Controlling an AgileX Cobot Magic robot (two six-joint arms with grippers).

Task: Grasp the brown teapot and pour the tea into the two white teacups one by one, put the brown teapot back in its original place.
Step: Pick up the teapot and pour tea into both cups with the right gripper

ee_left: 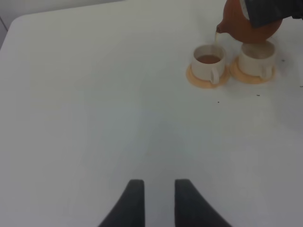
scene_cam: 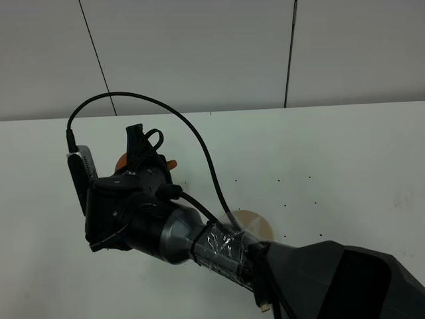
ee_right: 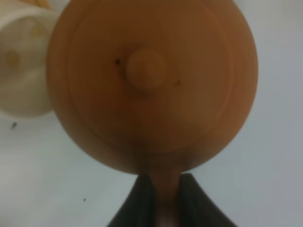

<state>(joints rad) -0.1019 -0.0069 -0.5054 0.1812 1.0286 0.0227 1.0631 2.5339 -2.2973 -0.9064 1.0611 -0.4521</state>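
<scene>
The right gripper (ee_right: 165, 183) is clamped on the teapot (ee_left: 240, 28) by its handle, tilting it to pour into one cup (ee_left: 208, 60), which is part full. The other cup (ee_left: 257, 57), half hidden, seems unfilled. The left gripper (ee_left: 158, 185) hangs open, and the coaster (scene_cam: 257, 222) awaits the teapot.

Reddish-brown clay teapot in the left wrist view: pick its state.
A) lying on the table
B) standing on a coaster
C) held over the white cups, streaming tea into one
C: a thin stream runs from the reddish-brown clay teapot into the white cylindrical cup holding brown tea.
</scene>
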